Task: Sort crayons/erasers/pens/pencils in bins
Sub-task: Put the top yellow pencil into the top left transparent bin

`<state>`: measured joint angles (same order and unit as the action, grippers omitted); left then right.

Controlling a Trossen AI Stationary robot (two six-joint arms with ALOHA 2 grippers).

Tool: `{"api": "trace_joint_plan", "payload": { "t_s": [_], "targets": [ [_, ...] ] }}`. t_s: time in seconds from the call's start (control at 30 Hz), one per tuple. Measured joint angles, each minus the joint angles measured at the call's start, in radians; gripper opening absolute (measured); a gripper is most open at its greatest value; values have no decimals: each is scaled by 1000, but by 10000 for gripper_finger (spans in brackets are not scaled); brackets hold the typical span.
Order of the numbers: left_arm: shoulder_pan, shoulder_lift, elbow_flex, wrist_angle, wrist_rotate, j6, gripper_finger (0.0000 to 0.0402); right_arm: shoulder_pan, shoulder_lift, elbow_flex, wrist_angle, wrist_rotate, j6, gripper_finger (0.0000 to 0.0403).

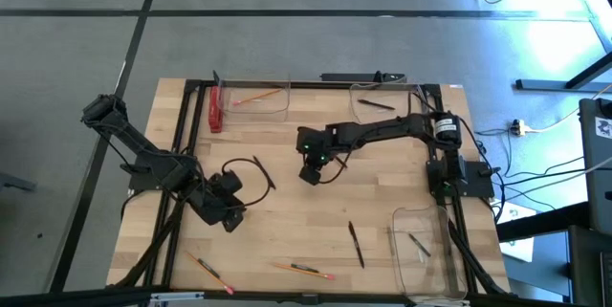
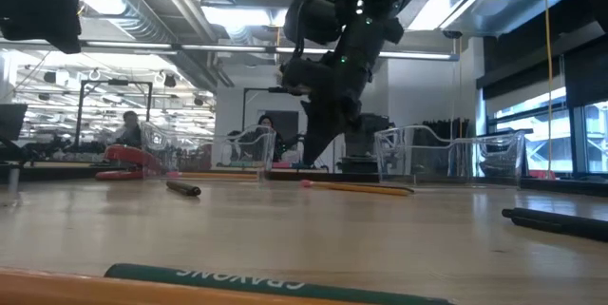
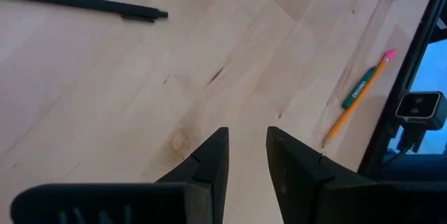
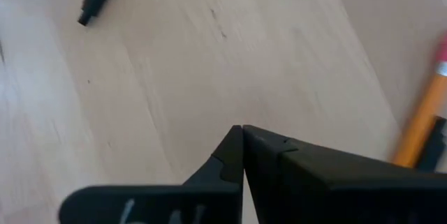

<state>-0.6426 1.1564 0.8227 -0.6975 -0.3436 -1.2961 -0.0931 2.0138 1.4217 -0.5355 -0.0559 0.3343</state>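
Two black pens lie flat on the wooden table: one [image 1: 263,173] near the middle, one [image 1: 356,243] toward the near edge. Two orange pencils [image 1: 208,271] [image 1: 304,271] lie along the near edge. Three clear bins stand on the table: the far one [image 1: 277,108] holds a pencil, the far-right one [image 1: 361,111] a pen, the near-right one [image 1: 400,250] a thin stick. My right gripper [image 1: 311,171] [image 4: 242,132] hangs shut over bare wood at mid-table and holds nothing. My left gripper [image 1: 228,213] [image 3: 246,137] is open over bare wood at the left.
A red stapler [image 1: 215,111] lies beside the far bin. A green crayon [image 3: 355,93] lies against a pencil [image 3: 363,88] close to the near edge, by the low camera [image 3: 419,107]. A black frame [image 1: 191,85] runs round the table.
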Motion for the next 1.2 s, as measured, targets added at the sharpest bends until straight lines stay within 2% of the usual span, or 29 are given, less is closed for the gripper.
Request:
{"api": "trace_joint_plan", "payload": {
  "t_s": [0.17, 0.27, 0.43, 0.67, 0.8, 1.07, 1.2],
  "targets": [
    [14, 0, 0, 18, -67, 48, 90, -23, -2, 94, -153, 2, -38, 9],
    [48, 0, 0, 44, -84, 135, 90, -30, -2, 160, -228, 3, -81, 10],
    [148, 0, 1, 59, -87, 335, 90, -28, -3, 268, -368, 10, -115, 10],
    [343, 0, 1, 69, -73, 707, 90, -28, -65, 361, -514, 15, -130, 7],
    [471, 0, 1, 115, 20, 935, 90, -24, -144, 368, -551, 53, -91, 4],
    [716, 16, 1, 321, 265, 1417, 90, -2, -311, 368, -594, 168, 1, 14],
    [830, 58, 1, 394, 396, 1564, 90, 14, -371, 368, -598, 197, 48, 15]
  ]
}}
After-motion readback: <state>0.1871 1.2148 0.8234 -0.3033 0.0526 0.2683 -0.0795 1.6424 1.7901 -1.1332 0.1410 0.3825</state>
